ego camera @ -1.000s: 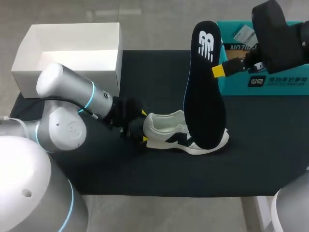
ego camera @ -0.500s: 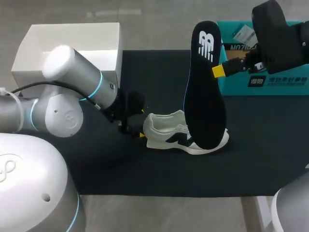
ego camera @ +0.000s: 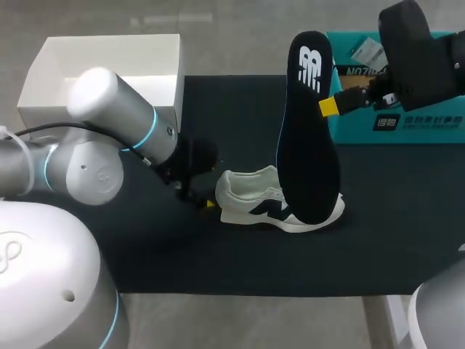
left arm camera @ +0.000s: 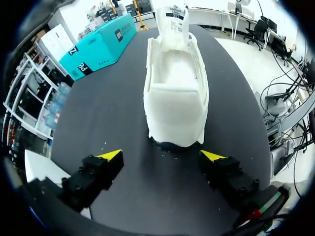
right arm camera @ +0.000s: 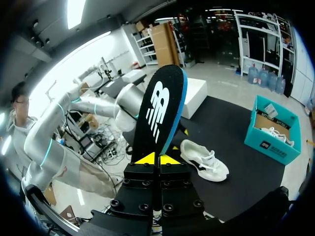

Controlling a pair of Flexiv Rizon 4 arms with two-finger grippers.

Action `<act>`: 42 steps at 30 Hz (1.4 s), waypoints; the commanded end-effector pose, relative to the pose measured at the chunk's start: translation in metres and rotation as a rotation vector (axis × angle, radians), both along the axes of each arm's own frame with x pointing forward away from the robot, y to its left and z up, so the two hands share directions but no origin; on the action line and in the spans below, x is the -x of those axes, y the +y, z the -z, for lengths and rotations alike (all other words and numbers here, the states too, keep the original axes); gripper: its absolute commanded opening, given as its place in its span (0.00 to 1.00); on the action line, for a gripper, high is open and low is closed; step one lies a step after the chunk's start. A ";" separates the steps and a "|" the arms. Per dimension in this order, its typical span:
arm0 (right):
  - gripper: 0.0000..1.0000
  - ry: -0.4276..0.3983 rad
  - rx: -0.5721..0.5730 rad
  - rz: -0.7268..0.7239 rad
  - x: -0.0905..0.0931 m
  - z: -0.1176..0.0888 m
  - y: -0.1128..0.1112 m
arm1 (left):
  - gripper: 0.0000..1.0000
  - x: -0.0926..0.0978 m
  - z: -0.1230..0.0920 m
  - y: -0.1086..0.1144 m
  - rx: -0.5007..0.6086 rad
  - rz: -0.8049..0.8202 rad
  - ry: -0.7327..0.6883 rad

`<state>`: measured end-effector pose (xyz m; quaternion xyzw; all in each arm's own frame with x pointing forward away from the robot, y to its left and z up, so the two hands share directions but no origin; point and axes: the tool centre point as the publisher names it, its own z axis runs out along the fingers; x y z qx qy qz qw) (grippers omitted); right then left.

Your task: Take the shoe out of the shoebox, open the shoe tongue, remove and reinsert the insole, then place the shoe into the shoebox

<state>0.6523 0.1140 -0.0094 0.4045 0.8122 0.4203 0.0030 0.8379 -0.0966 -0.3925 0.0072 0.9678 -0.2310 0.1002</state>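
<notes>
A white sneaker with dark side marks [ego camera: 280, 205] lies on the black mat [ego camera: 218, 262], toe to the right. My left gripper [ego camera: 207, 198] sits just behind its heel, open. In the left wrist view the white heel [left arm camera: 175, 98] lies ahead of my left gripper [left arm camera: 162, 156], outside the spread fingertips [left arm camera: 111, 156], and the shoe's mouth gapes with the tongue up. My right gripper [ego camera: 330, 107] is shut on the edge of the black insole [ego camera: 309, 123], holding it up over the shoe. In the right wrist view the insole [right arm camera: 157, 113] stands upright from my right gripper [right arm camera: 157, 158].
A teal shoebox [ego camera: 396, 134] stands at the back right of the mat, under my right arm; in the right wrist view this teal box [right arm camera: 273, 130] holds another shoe. A white open box [ego camera: 109, 73] stands at the back left, behind my left arm.
My left arm's elbow has swung up and back, and its gripper has turned and drawn slightly left behind the heel. The right arm, insole and shoe have not moved.
</notes>
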 end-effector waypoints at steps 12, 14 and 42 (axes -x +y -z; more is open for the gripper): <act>0.00 0.005 0.003 -0.002 -0.003 -0.001 0.003 | 1.00 0.000 -0.030 0.015 -0.264 -0.010 0.039; 0.00 0.005 0.003 -0.002 -0.003 -0.001 0.003 | 1.00 0.001 -0.032 0.016 -0.297 0.015 0.034; 0.00 0.005 0.003 -0.002 -0.003 -0.001 0.003 | 1.00 0.005 -0.050 0.008 -0.466 -0.056 0.050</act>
